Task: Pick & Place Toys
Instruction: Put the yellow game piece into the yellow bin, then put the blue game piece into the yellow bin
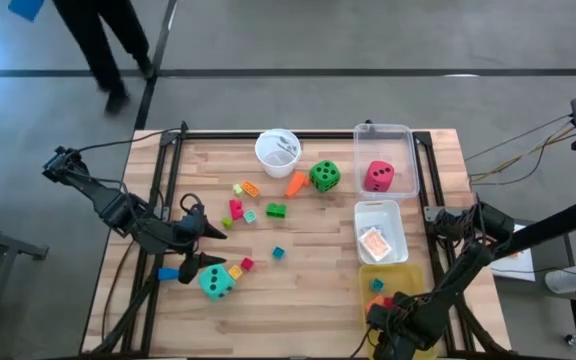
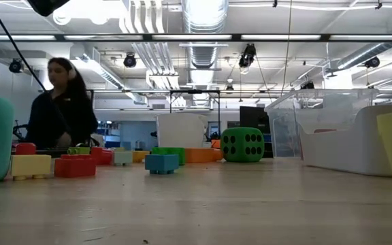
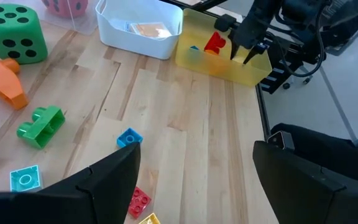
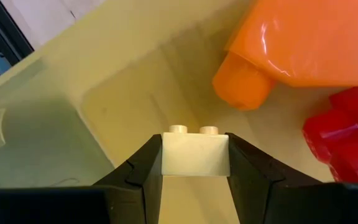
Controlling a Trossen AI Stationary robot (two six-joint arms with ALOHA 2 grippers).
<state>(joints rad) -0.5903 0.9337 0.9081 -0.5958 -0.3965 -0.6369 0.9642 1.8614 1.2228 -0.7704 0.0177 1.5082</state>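
Inside the yellow bin (image 1: 393, 283) at the table's front right corner, my right gripper (image 4: 194, 163) clenches a cream block (image 4: 196, 153); my left gripper (image 3: 194, 180) hangs released near the teal die (image 1: 216, 281).

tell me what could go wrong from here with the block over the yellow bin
The right pincer holds a cream block low inside the yellow bin. Released here, it could bounce off the orange piece or red block. The open left pincer hovers near a small blue block and could nudge it.
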